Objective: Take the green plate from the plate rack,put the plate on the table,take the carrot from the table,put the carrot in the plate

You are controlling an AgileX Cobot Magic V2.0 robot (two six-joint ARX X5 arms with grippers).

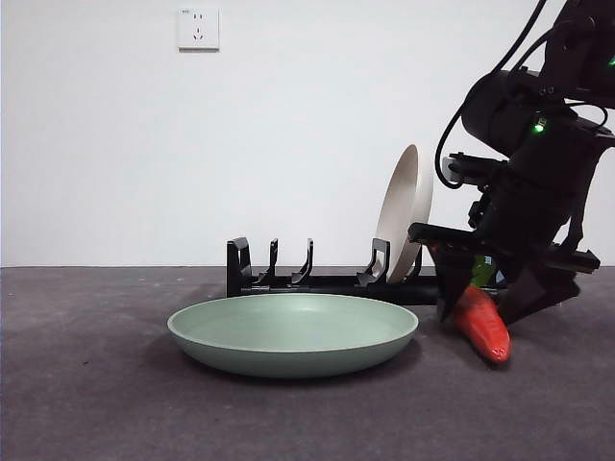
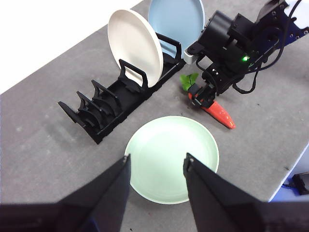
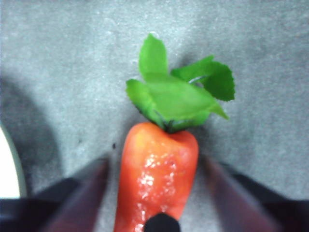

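Observation:
The green plate lies flat on the table, in front of the plate rack. To its right the carrot lies on the table, its green leaves pointing toward the rack. My right gripper is low over the carrot's thick end, open, one jaw on each side with a small gap showing. My left gripper hangs high above the green plate, open and empty.
A beige plate stands upright near the rack's middle, and a blue plate stands to its right. The rack's other slots hold nothing. The table's edge runs close beyond the carrot.

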